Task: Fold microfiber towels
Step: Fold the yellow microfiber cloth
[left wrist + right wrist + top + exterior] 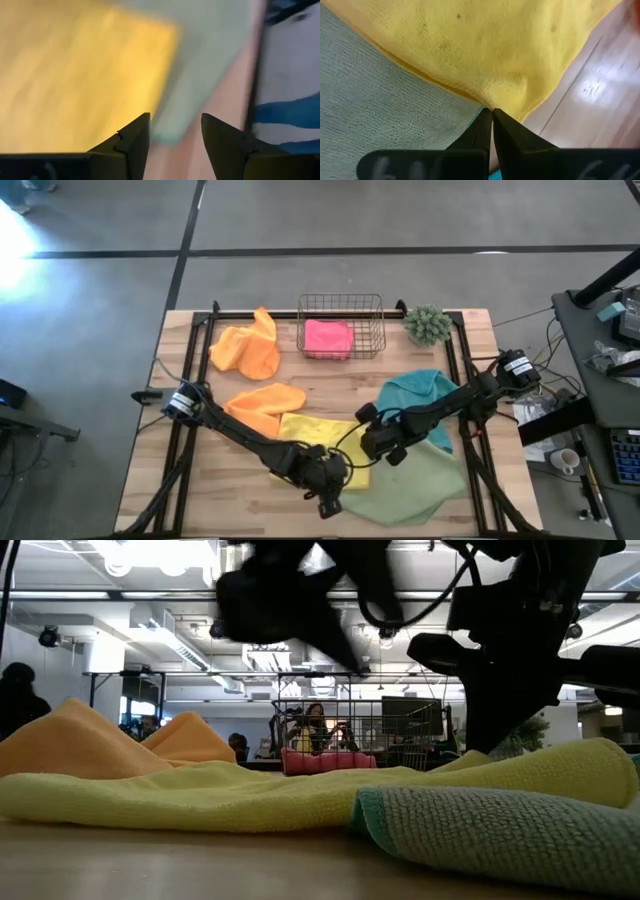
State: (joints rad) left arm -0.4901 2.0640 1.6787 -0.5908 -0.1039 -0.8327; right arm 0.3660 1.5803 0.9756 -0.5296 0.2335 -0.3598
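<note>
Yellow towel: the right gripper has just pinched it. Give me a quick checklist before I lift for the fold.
1. Right gripper shut on the yellow towel edge: ok.
2. Only yellow in the pinch, not the light green towel beneath: cannot tell.
3. Left gripper open, holding nothing, above the yellow and green edges: ok.
4. Arms apart near the table's front: ok, though close.
5. Orange towel touches the yellow one's far side and may drag: not ok.
6. Basket with the pink towel out of the path: ok.

No readable text, label, brand, number or sign appears on the towels, the basket or the table; the grippers bear white markings that look like characters.
</note>
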